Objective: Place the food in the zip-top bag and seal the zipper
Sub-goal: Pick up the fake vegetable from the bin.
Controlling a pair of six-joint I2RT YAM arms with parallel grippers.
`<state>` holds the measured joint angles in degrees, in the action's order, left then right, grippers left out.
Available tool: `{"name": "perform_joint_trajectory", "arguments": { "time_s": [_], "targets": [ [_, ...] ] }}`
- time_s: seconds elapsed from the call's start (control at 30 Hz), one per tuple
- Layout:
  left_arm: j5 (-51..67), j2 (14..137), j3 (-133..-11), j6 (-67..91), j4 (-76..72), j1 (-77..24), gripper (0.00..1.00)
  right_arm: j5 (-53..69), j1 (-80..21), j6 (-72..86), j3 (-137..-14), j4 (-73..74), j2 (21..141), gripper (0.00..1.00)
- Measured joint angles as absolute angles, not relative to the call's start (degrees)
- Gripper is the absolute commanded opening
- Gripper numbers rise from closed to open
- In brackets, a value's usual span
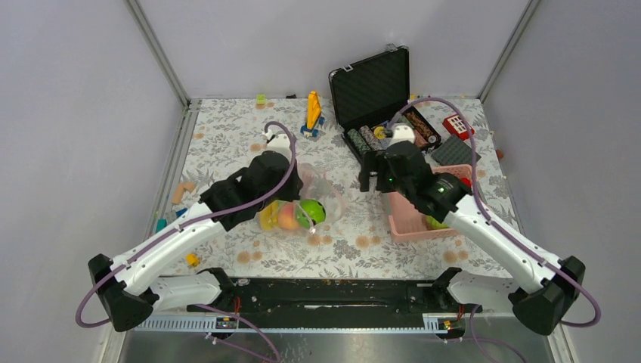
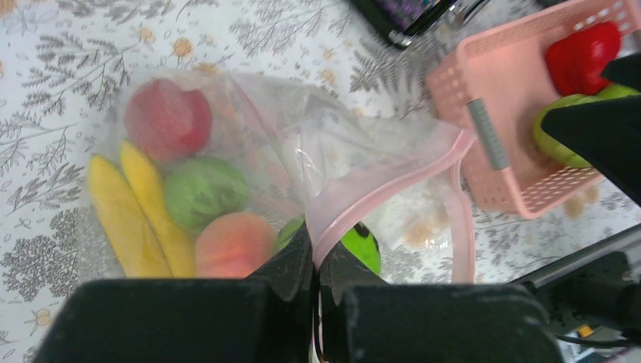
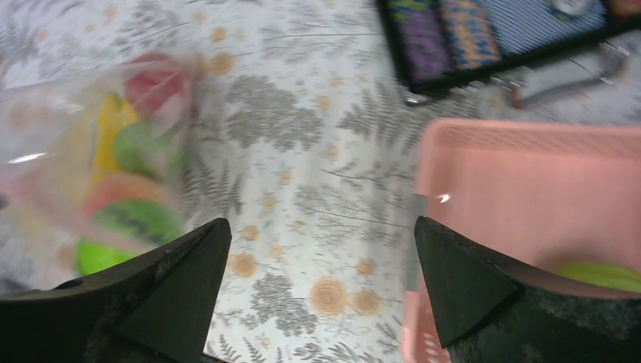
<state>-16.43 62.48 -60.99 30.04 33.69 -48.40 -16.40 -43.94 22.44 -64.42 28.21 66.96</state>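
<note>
Zip-top bag [image 2: 340, 144] held up over the floral tablecloth [image 2: 45, 68], left of table centre, mouth turning toward the pink basket [image 2: 484, 83]. Food showing through the clear film:
- two yellow bananas [image 2: 128, 215] lying side by side at the closed end
- a red piece [image 2: 168, 117] sitting just beside them
- a green piece [image 2: 205, 189] resting in the middle
- a peach piece [image 2: 234, 243] touching the green one
- a bright green piece [image 2: 364, 246] sitting nearest the mouth

Zipper [image 2: 393, 178] running as a pale-pink strip along the mouth. Mouth gaping, the two sides of the strip standing apart on the basket side.

Left gripper [image 2: 316, 255] pinching the zipper near one end. Fingers pressing together with only the strip between them, the film rising in a ridge from the pinch.

Right gripper [image 3: 321, 249] hovering over bare cloth between bag and basket. Fingers spreading wide, gripping nothing. Bag appearing blurred at the left of that wrist view.

Basket sitting near the bag on its right, not touching it. A red toy [image 2: 580, 57] and a pale-green toy [image 2: 559, 140] lying inside, partly hidden by the right arm.

Beyond the basket, a black case [image 1: 370, 87] standing open, lid up, poker chips [image 3: 453, 34] lying in rows inside.
</note>
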Motion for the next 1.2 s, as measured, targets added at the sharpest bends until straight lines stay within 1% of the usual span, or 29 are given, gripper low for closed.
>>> {"name": "perform_joint_trajectory", "arguments": {
  "time_s": [0.1,0.23,0.33,0.53,0.8,0.97,1.2],
  "targets": [
    [-15.14,63.11,-66.15,31.18,36.69,-48.34,0.0,-16.88,-38.63,23.86,-60.66,30.92,62.46,1.0],
    [-13.67,62.74,-71.88,32.97,38.06,-48.31,0.0,-17.08,-35.81,23.94,-57.87,32.73,59.59,1.0],
    [-14.44,61.8,-73.89,34.54,39.86,-48.34,0.0,-17.52,-33.85,24.01,-56.6,34.52,58.11,1.0],
    [-18.24,61.67,-72.82,36.88,43.09,-48.29,0.0,-19.57,-30.24,24.36,-56.36,37.47,57.98,1.0],
    [-23.68,68.14,-72.14,38.04,48.95,-47.83,0.0,-23.16,-28.8,25.12,-56.38,41.04,60.07,1.0],
    [-25.04,68.45,-71.94,37.93,49.98,-47.81,0.0,-26.11,-26.5,26.94,-56.4,44.45,62.89,1.0],
    [-25.98,68.42,-71.94,36.64,50.02,-47.81,0.0,-26.44,-20.82,30.11,-55.99,47.07,63.88,1.0]
  ]
}}
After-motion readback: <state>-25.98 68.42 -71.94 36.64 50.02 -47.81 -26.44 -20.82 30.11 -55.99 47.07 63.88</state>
